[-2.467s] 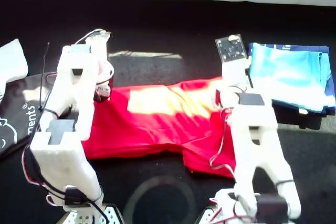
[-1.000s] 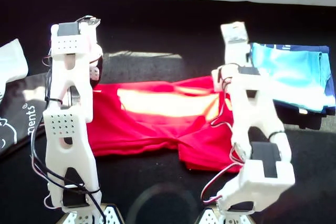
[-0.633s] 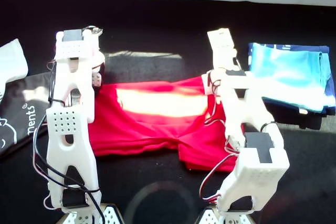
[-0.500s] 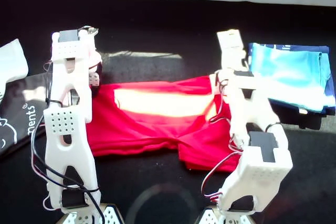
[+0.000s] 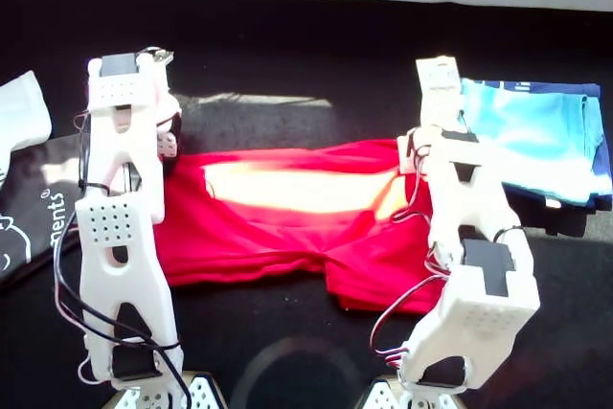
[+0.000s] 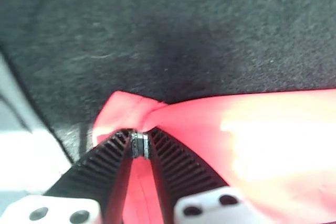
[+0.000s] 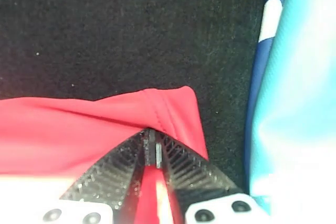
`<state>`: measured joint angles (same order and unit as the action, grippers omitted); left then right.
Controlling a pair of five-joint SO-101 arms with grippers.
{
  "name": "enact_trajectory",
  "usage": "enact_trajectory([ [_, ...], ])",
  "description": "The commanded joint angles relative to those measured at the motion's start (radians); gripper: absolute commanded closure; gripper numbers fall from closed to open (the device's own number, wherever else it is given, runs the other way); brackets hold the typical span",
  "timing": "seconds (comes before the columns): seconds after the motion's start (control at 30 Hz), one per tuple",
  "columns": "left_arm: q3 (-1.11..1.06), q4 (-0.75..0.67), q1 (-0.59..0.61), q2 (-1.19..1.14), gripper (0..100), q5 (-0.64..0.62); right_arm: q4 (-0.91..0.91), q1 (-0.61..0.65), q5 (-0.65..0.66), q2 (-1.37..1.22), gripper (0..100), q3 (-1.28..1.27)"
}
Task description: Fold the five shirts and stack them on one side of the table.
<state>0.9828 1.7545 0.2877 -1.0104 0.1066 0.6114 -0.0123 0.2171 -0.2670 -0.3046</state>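
The red shirt [image 5: 287, 222] lies in the middle of the black worktop [image 5: 306, 55], spread sideways and partly folded. Its far edge is almost straight, and its near edge is bunched, with one flap hanging lower on the right side.

The left claw [image 6: 139, 144] is at the far left corner of the red shirt. Its two black ribbed fingers [image 6: 107, 163] are closed to a narrow gap and pinch a small fold of the red cloth between the tips. The corner stands up a little in front of the tips.

The right claw [image 7: 152, 148] is at the far right corner of the red shirt. It is also closed narrow, and the hemmed edge of the red cloth is caught between its tips. From above, both white arms reach over the red shirt, one along each of its sides.

To the right of the red shirt, near its far right corner but not touching it, is a pile of folded shirts [image 5: 532, 136], light blue on top and dark blue below. A strip of bare worktop shows between them.

To the left of the red shirt lies a black garment [image 5: 34, 227] with white print, and beyond it a white garment [image 5: 21, 112] at the worktop's edge. The left arm hides the place where the red shirt and the black garment come close, so I cannot tell if they touch.
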Motion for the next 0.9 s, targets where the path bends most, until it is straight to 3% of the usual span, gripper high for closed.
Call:
enact_trajectory([
  [0.0, 0.008, 0.012, 0.030, 0.168, 99, 0.005, 0.016, -0.024, -0.003, 0.142, 99.1, 0.030],
  [0.13, -0.091, 0.014, 0.022, 0.332, 99, 0.005, 0.113, -0.018, -0.003, 0.272, 99.1, 0.030],
  [0.47, -0.671, -0.005, 0.013, 0.773, 99, 0.008, 0.464, 0.027, 0.003, 0.519, 99.1, 0.027],
  [0.63, -1.084, -0.206, -0.033, 1.006, 99, 0.008, 0.509, 0.099, 0.003, 0.608, 99.1, -0.094],
  [0.87, -1.557, -0.571, -0.142, 1.162, 99, 0.008, 0.318, 0.225, 0.003, 0.811, 99.1, -0.527],
])
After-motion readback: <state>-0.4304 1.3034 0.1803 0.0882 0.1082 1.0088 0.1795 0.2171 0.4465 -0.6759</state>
